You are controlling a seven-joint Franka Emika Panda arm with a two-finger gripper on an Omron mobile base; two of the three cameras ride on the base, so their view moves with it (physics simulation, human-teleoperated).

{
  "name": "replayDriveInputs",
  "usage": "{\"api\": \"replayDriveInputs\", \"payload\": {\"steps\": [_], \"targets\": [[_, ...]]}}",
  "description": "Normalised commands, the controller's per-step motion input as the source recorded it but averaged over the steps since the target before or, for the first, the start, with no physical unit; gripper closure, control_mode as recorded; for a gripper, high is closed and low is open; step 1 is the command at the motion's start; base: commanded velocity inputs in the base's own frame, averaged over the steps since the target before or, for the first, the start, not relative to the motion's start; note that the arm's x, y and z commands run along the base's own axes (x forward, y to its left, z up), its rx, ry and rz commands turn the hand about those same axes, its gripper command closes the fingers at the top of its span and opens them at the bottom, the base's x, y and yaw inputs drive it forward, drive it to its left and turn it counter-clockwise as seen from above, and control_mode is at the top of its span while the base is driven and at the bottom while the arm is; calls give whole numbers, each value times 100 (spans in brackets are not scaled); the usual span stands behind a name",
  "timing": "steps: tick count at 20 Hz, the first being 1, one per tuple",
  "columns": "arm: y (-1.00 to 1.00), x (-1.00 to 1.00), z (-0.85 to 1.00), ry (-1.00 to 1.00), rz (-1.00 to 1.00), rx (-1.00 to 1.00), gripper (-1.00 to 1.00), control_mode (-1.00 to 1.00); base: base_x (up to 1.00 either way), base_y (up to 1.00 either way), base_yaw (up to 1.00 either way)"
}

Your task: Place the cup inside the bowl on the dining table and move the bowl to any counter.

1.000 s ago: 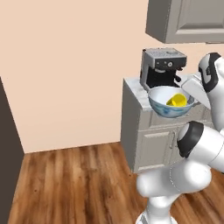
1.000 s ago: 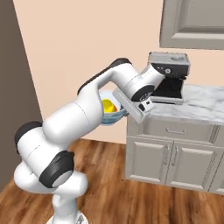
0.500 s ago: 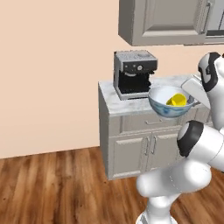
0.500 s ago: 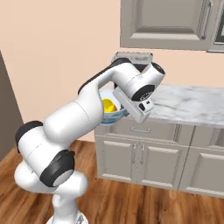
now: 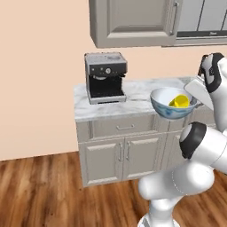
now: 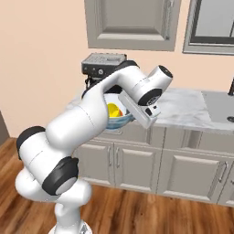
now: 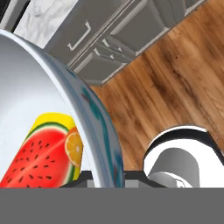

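While the bowl (image 5: 172, 103) is hanging in the air in front of the counter (image 5: 133, 98), the gripper (image 7: 103, 175) is pinching its rim, with one finger inside and one outside. The jaws are sitting close together with just the thin wall of the bowl between them. The cup (image 5: 180, 101) is lying on its side inside the bowl, down against the white inner wall, so the first part of the job looks done.

The bowl looks hard and smooth, so it is probably a bit slippery, and it could chip if it is bumped. The cup looks light, and it may roll around if the bowl is tipping. The rim looks like the only good spot to hold, and the bowl should stay level.

The coffee machine (image 5: 105, 77) is standing on the counter to the left, and the bare marble beside it looks like a good landing place.
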Motion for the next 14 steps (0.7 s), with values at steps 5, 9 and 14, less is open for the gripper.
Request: {"api": "replayDriveInputs", "payload": {"steps": [5, 9, 14], "targets": [[0, 0, 0, 0, 0, 0, 100, 100, 24, -65, 0], [0, 0, 0, 0, 0, 0, 100, 100, 33, -52, 0], [0, 0, 0, 0, 0, 0, 100, 100, 66, -22, 0]]}}
